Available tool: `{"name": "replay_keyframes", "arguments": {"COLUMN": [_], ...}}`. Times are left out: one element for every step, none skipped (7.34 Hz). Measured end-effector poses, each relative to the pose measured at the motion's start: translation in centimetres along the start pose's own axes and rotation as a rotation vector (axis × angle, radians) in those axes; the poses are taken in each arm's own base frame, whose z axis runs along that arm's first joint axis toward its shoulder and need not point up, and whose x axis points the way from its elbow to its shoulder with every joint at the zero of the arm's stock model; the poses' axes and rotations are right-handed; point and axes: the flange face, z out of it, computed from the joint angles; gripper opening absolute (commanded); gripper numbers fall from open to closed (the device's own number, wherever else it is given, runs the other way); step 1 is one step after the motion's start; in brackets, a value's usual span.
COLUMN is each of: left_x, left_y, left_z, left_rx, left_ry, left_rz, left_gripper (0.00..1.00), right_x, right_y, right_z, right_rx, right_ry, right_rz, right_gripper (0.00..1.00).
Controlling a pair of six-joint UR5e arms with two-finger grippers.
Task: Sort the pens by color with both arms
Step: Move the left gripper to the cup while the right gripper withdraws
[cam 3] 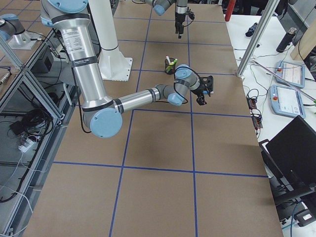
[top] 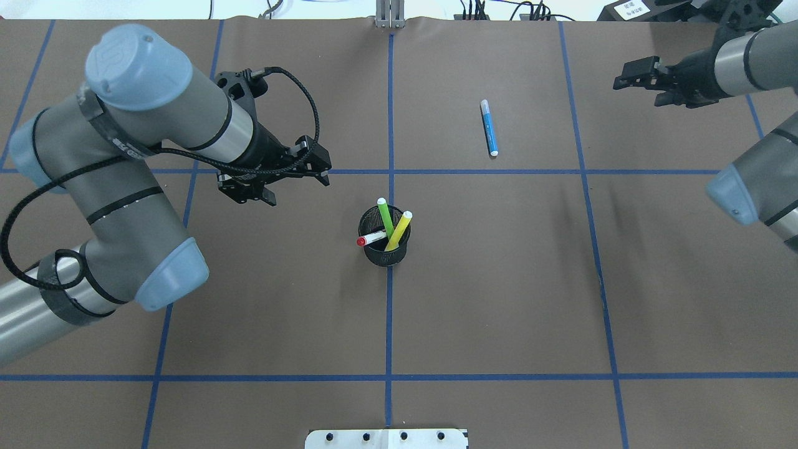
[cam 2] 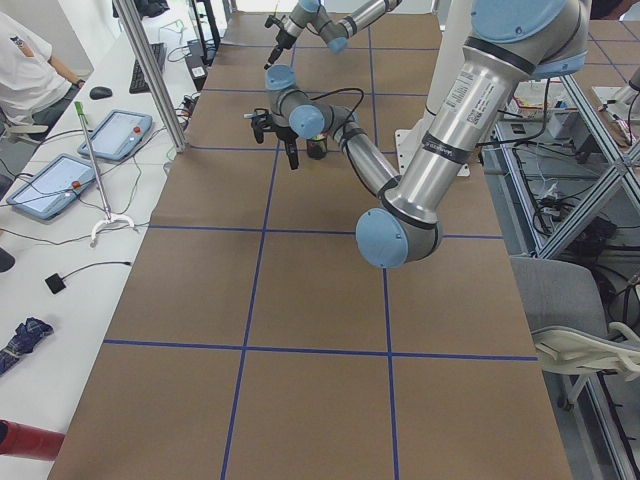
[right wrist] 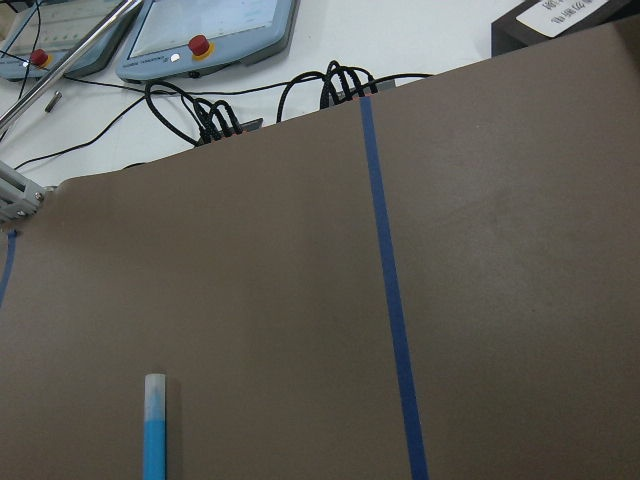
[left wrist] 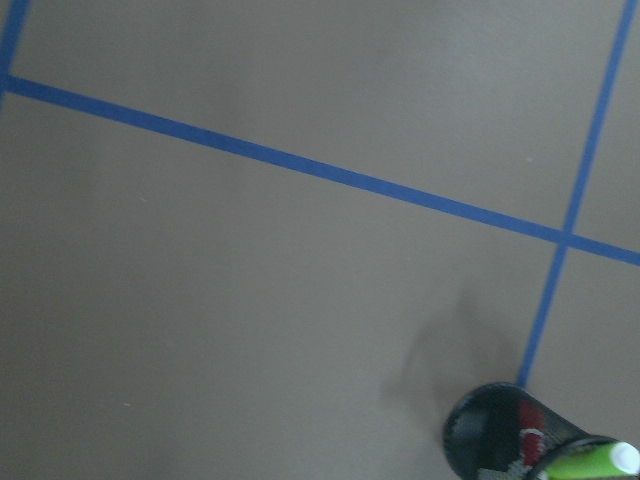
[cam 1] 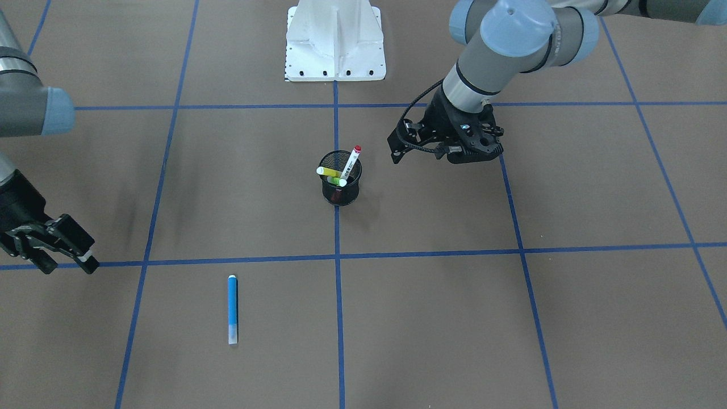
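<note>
The left tool (top: 299, 191) hangs over the counter (top: 499, 299) just left of the black mesh cup (top: 386, 252) and slightly farther from the robot. Its jaws are spread and hold nothing. The right tool (cam 1: 69, 266) hovers well off to the right, over the far part of the counter, also with its jaws apart and empty.

The cup stands upright on a blue tape line, nearer the left tool than the right one. Three pens stand in it, fanned out:
- The green pen (top: 385, 218) tilts toward the far side.
- The yellow pen (top: 399, 229) leans far and right.
- The white pen with red ends (top: 372, 238) leans left, over the rim.

The blue pen (top: 489, 128) lies flat on the bare counter, far and right of the cup. It is nearer the right tool than the left one and touches nothing.

The left wrist view catches only the cup's rim in its lower right corner, with the green pen's pale tip and a glimpse of red inside. The right wrist view shows one pale-tipped end of the blue pen at its bottom edge. Beyond the counter's far edge it also shows cables (right wrist: 215, 115) and control pendants (right wrist: 210, 35) with red buttons. The front-facing view shows the white pedestal base (cam 1: 335, 40) whole.
</note>
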Motion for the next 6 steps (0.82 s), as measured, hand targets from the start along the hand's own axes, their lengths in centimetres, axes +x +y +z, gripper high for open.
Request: {"name": "replay_keyframes", "arguments": {"left_x": [1.1, 2.0, 2.6, 3.2, 3.6, 3.6], "left_y": [1.8, 3.8, 5.3, 6.2, 7.0, 8.7], "left_z": [0.8, 1.6, 1.9, 2.0, 2.3, 3.3], "left_rx": [0.032, 0.063, 0.094, 0.135, 0.2, 0.275], "left_ry": [0.037, 0.068, 0.115, 0.162, 0.191, 0.202], "left_rz": [0.022, 0.039, 0.029, -0.004, -0.028, -0.035], "left_gripper": [0.97, 0.94, 0.95, 0.96, 0.99, 0.99], "right_x": [0.9, 1.3, 1.5, 1.5, 1.5, 1.4], "right_y": [-0.8, -1.2, -1.3, -1.4, -1.4, -1.4], "right_z": [-0.8, -1.1, -1.2, -1.2, -1.3, -1.3], "right_rx": [-0.042, -0.067, -0.077, -0.08, -0.08, -0.079], "right_ry": [0.012, 0.02, 0.023, 0.023, 0.023, 0.023], "right_rz": [0.011, 0.016, 0.018, 0.018, 0.017, 0.016], "right_gripper": [1.0, 1.0, 1.0, 1.0, 1.0, 1.0]}}
